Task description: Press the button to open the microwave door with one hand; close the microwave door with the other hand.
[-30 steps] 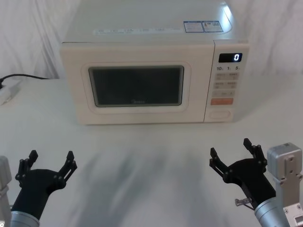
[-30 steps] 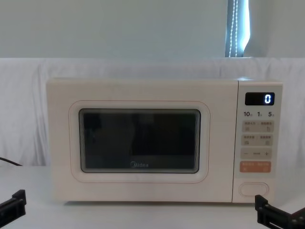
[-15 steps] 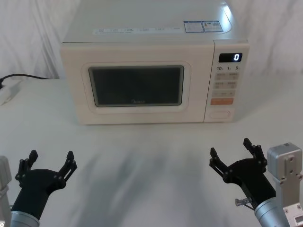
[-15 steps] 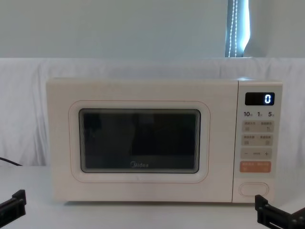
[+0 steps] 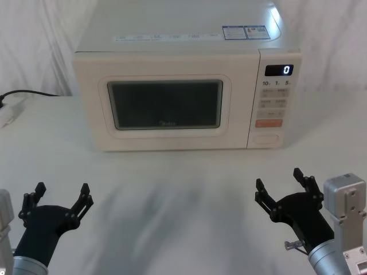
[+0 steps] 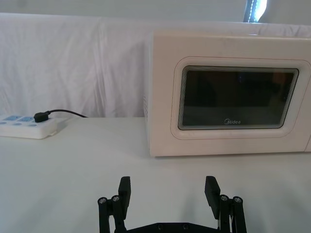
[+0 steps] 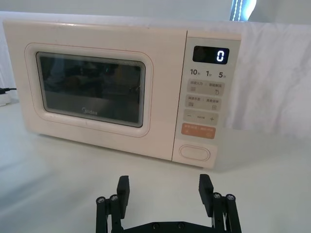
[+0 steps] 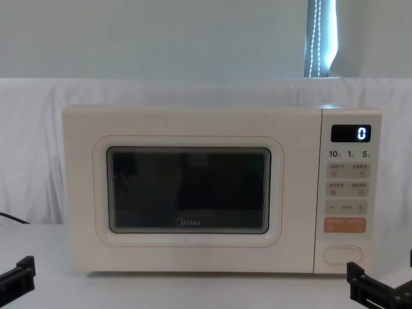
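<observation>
You have the microwave (image 5: 178, 86) at upper centre of the head view, standing on the white bench (image 5: 172, 200), facing the robot. Door (image 5: 166, 103) shut, flush with the front; dark window, "Midea" logo under the glass. In the chest view the door (image 8: 190, 190) takes up the left and centre of the frame. Control panel (image 5: 272, 97) on the right of the front; display (image 5: 278, 70) reads 0.

Button (image 5: 266, 138) sits at the bottom of the panel, lower right corner of the microwave front, just under the orange key (image 5: 268, 122). In the right wrist view you see the button (image 7: 195, 153) lower right of centre, nothing touching it. In the chest view the button (image 8: 343, 255) is at lower right of the frame.

Right gripper (image 5: 280, 186) at lower right of the head view, above the bench, well apart from the microwave; jaws spread wide, holding nothing. The right wrist view shows one finger (image 7: 123, 190) on each side of a clear gap, the button beyond. Its tip pokes in at the lower right corner of the chest view.

Left gripper (image 5: 62, 195) at lower left of the head view, also well short of the microwave; jaws spread, holding nothing. The left wrist view shows two fingers at the bottom, a gap between them, door (image 6: 238, 99) at upper right.

Power strip (image 6: 26, 127) with a black plug lies on the bench at the left of the left wrist view, well apart from the microwave. White cloth hangs behind.
</observation>
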### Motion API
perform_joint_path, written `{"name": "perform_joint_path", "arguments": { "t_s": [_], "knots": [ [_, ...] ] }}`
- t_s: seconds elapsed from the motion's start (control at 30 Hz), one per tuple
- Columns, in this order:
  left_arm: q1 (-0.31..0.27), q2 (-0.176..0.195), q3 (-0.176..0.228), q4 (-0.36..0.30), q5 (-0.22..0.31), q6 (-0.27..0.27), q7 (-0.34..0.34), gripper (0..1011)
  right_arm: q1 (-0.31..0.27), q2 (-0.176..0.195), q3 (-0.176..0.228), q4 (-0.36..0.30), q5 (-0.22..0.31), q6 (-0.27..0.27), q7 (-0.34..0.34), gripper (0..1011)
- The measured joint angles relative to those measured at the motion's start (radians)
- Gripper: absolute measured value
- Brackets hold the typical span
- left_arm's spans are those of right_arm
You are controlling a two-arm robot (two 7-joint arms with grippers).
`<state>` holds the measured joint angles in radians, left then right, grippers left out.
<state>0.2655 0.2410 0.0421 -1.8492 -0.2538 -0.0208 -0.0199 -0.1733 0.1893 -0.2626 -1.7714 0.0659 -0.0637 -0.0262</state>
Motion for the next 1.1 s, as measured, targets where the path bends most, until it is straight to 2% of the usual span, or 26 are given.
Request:
{"name": "perform_joint_path", "arguments": {
  "t_s": [0.37, 0.57, 0.77, 0.8, 1.1],
  "knots": [
    [0.0, 0.0, 0.0, 0.0, 0.0, 0.0, 0.0, 1001, 0.0, 0.0, 0.0, 0.0, 0.0, 0.0, 0.0, 662],
    [0.0, 0.0, 0.0, 0.0, 0.0, 0.0, 0.0, 1001, 0.0, 0.0, 0.0, 0.0, 0.0, 0.0, 0.0, 442],
    [0.0, 0.0, 0.0, 0.0, 0.0, 0.0, 0.0, 1001, 0.0, 0.0, 0.0, 0.0, 0.0, 0.0, 0.0, 285],
    [0.0, 0.0, 0.0, 0.0, 0.0, 0.0, 0.0, 1001, 0.0, 0.0, 0.0, 0.0, 0.0, 0.0, 0.0, 230],
    [0.0, 0.0, 0.0, 0.0, 0.0, 0.0, 0.0, 1001, 0.0, 0.0, 0.0, 0.0, 0.0, 0.0, 0.0, 0]
  ]
}}
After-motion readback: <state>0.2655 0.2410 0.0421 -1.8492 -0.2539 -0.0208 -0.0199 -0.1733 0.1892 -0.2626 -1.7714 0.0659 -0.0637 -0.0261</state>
